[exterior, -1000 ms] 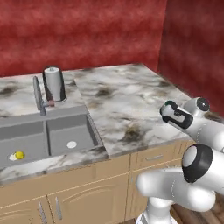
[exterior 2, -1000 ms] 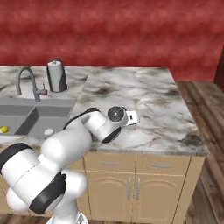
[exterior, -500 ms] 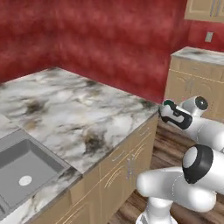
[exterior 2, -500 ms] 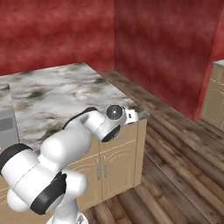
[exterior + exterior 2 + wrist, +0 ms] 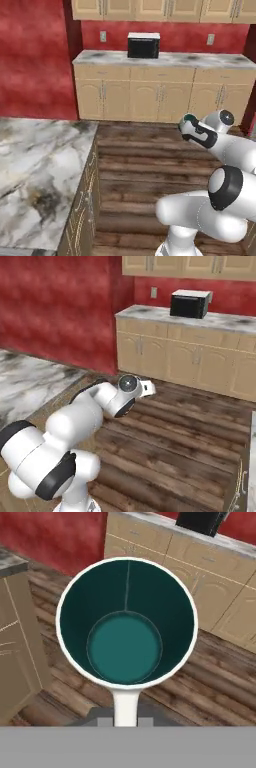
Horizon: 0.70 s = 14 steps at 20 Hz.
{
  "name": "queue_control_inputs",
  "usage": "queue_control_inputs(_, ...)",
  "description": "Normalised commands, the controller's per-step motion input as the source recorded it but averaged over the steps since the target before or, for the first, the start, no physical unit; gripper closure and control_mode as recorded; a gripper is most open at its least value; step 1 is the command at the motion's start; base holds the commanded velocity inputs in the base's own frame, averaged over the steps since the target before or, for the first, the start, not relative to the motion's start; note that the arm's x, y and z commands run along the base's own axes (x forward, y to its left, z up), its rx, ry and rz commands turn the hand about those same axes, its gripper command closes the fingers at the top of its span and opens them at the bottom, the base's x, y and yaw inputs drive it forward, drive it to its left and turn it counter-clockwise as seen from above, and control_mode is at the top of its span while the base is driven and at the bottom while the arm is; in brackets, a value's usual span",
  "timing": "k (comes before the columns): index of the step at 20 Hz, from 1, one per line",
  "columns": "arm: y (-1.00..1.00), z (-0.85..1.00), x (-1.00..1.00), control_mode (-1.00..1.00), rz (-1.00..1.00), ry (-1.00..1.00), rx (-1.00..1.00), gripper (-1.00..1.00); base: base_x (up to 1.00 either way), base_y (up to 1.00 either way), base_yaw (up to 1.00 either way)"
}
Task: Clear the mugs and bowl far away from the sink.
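Observation:
A white mug (image 5: 125,627) with a dark teal inside faces the hand view, its handle pointing down between my fingertips. My gripper (image 5: 125,719) is shut on that handle. In the left base view the gripper (image 5: 189,127) hangs at mid height over the wooden floor, with the mug's teal rim (image 5: 189,119) at its tip. From the right base view the gripper (image 5: 148,387) points right, above the floor. The bowl and the sink are out of view.
A far counter (image 5: 200,59) with cream cabinets below carries a black microwave (image 5: 143,45). A marble counter (image 5: 35,165) ends at the left. Wooden floor (image 5: 145,160) lies open between them. Red walls stand behind.
The whole picture has swung: the base turned away from the sink counter toward the open floor and the far counter. The gripper stays shut on the mug.

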Motion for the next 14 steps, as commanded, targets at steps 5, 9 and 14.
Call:
queue_control_inputs(5, 0.00, 0.00, 0.00, 1.00, 0.00, 0.00, 0.00, 1.00, 0.00, 0.16, -1.00)
queue_control_inputs(9, 0.00, 0.00, 0.00, 1.00, 0.00, 0.00, 0.00, 1.00, 0.00, 0.05, -1.00)
queue_control_inputs(14, 0.00, 0.00, 0.00, 1.00, 0.00, 0.00, 0.00, 1.00, 0.00, 0.14, -0.99)
